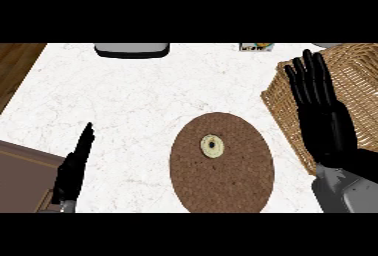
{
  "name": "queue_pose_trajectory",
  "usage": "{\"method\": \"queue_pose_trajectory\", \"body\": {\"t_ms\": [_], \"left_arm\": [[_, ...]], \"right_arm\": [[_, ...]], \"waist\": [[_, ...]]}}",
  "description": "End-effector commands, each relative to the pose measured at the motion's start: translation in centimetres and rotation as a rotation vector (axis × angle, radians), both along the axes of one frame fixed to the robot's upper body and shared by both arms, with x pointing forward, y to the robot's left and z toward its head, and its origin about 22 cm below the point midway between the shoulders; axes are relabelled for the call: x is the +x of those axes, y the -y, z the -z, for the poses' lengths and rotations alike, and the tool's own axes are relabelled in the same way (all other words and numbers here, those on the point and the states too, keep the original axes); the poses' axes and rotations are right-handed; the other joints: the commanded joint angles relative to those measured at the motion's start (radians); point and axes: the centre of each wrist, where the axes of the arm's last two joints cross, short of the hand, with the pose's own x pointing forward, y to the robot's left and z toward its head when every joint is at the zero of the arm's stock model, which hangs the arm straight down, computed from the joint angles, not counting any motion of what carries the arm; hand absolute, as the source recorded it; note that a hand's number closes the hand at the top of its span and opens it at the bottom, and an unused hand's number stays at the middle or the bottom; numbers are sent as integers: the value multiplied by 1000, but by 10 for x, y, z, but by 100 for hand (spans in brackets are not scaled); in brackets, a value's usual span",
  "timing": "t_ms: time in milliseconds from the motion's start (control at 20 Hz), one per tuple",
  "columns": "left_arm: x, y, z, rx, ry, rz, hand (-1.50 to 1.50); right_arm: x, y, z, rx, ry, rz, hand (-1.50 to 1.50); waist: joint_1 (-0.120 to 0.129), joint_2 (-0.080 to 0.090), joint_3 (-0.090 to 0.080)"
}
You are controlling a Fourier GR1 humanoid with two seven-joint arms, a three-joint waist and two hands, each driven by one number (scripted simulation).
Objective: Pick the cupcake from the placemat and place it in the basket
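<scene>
Parts of the basket [280, 100] are lost from sight: its right side runs off the view's edge, and the right hand [325, 125] lies across its left portion, so its inside cannot be made out. That hand is flat, fingers straight and slightly spread, with nothing in it. The left hand [74, 167] shows edge-on at the lower left, fingers straight and together, also holding nothing.

The cupcake [212, 146] sits on the placemat [229, 185], in its far-left part, seen from above as a small pale disc with a dark centre. The placemat's near edge is cut off.

At the far edge of the counter [118, 100] a grey object [131, 49] and a small printed box [256, 47] are only partly in view — neither can be identified.

From the cupcake to either hand lie only bare mat and counter. White counter spreads wide between the left hand and the placemat; a narrower strip separates placemat and basket. The counter's left edge slants in at the upper left, wood floor [15, 65] beyond it, and a brown panel [22, 175] borders the lower left.
</scene>
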Motion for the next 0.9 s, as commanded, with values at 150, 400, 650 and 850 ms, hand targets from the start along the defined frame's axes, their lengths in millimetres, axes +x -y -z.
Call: {"method": "queue_pose_trajectory", "body": {"t_ms": [150, 400, 650, 850], "left_arm": [[24, 31, -43, -144, 206, -11, 0], [39, 50, -64, -248, 261, 74, 0], [30, 43, -60, -249, 234, 62, 0], [30, 38, -67, -253, 226, 31, 0]], "right_arm": [[-26, -11, 22, -93, -141, 268, 150], [-49, -100, 49, -331, -47, 171, 150], [-46, -147, 79, -315, -189, 458, -150], [-29, -97, 116, -513, -323, 695, -150]], "waist": [[-29, 7, -4], [11, 12, -9], [3, 8, -12], [-40, -3, -19]]}}
